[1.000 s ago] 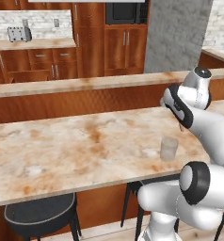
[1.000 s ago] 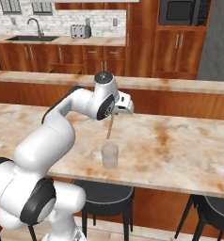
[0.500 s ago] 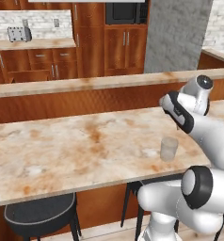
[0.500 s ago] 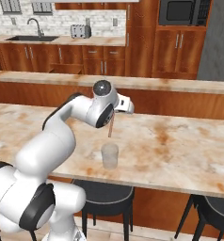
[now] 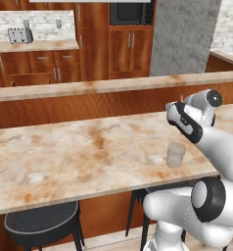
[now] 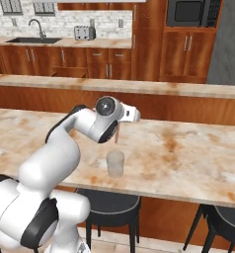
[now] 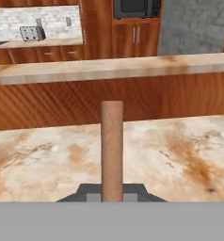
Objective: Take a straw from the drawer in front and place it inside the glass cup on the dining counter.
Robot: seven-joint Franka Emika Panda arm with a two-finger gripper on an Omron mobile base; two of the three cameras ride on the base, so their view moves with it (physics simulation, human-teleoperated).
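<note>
Straw (image 7: 112, 150) clamped in jaws, seen in hand view as a reddish-brown stick rising from 6 o'clock toward centre, hanging below hand in right base view (image 6: 116, 134). Cup (image 6: 115, 163) standing upright on table (image 6: 188, 158), just under straw tip, at about 6 o'clock from hand in that view; in left base view cup (image 5: 175, 155) at 6 o'clock from hand, near table's front edge. Straw tip above rim, apparently not yet inside. Advice for step in hand: bring tip squarely over cup mouth, checking alignment from both base views since each alone hides depth; keep straw near vertical; lower slowly until tip well below rim, then part jaws and lift straight up to avoid dragging straw out or tipping cup. Risk, as a judgement: light cup near edge could slide or topple if straw strikes rim. Hard to make out: fingertips themselves, masked by hand body in base views and cut by lower edge in hand view; cup absent from hand view, so final offset between tip and rim uncertain; straw barely visible in left base view behind wrist. Drawers visible among far cabinets.
</note>
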